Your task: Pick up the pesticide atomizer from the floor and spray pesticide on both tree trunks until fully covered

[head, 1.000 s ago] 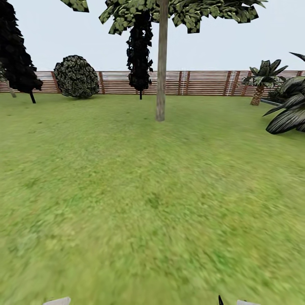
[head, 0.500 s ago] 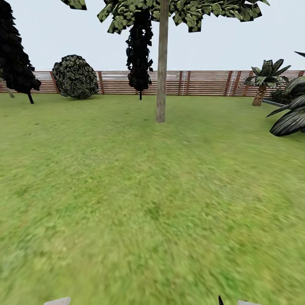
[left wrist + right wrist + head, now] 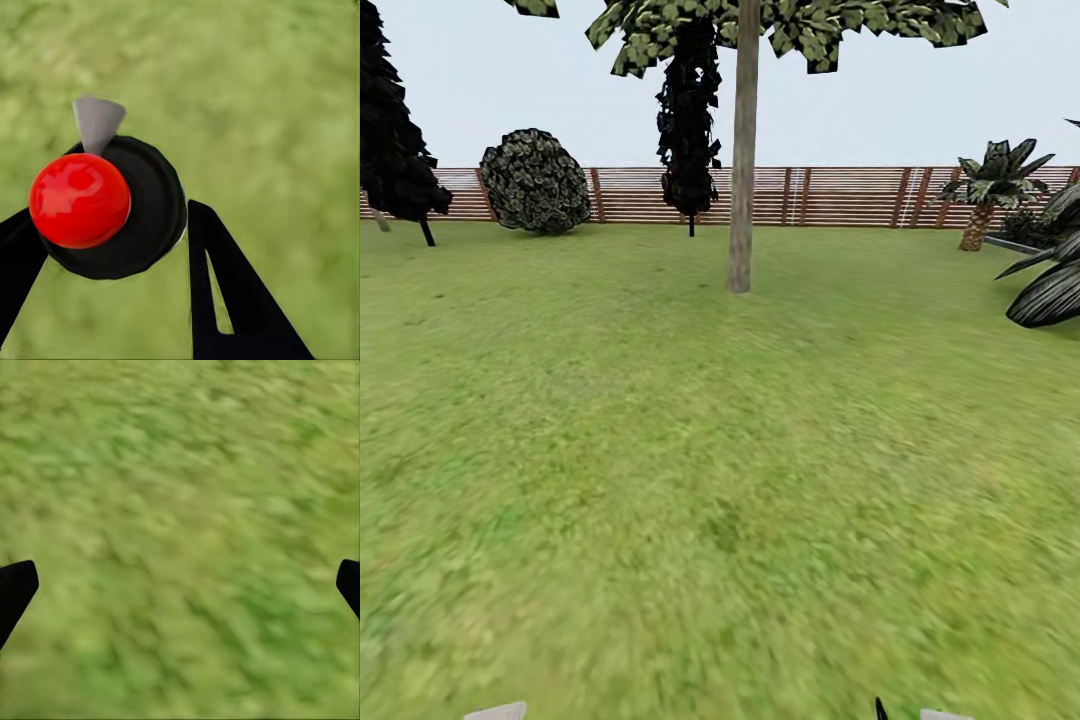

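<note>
Pesticide atomizer point(image 3: 112, 206) sits pinched in the left pincer point(image 3: 105, 247), red knob up, over grass, carried ready for spraying. Right pincer point(image 3: 180, 585) hangs spread, holding nothing. Tree trunk point(image 3: 742, 170) stands far ahead mid-lawn, well apart; no specks visible on it.

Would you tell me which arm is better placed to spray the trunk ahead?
Left: its gripper already holds the pesticide atomizer; the right gripper is open and empty.
</note>
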### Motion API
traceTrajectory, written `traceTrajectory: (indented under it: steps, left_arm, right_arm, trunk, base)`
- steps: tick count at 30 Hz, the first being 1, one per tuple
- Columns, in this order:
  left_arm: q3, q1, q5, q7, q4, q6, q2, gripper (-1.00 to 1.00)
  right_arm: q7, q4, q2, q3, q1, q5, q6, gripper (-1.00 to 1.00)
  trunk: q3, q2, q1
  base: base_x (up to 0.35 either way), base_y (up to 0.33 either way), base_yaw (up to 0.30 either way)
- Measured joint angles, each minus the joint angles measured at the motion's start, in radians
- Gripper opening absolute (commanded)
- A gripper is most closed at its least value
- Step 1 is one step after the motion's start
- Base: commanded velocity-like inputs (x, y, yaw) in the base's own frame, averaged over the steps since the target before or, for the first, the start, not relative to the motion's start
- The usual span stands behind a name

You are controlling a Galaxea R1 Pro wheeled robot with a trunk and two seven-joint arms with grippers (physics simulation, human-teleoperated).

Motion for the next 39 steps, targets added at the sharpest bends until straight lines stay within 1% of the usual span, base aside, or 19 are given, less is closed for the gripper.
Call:
traceTrajectory:
  steps: [39]
  left_arm:
    - [0.0,0.0,0.0,0.0,-0.002,-0.001,0.0,-1.0]
  right_arm:
    - [0.0,0.0,-0.001,0.0,0.0,0.0,0.0,1.0]
  trunk:
    - [0.0,0.0,0.0]
  base:
    - [0.337,0.0,0.0]
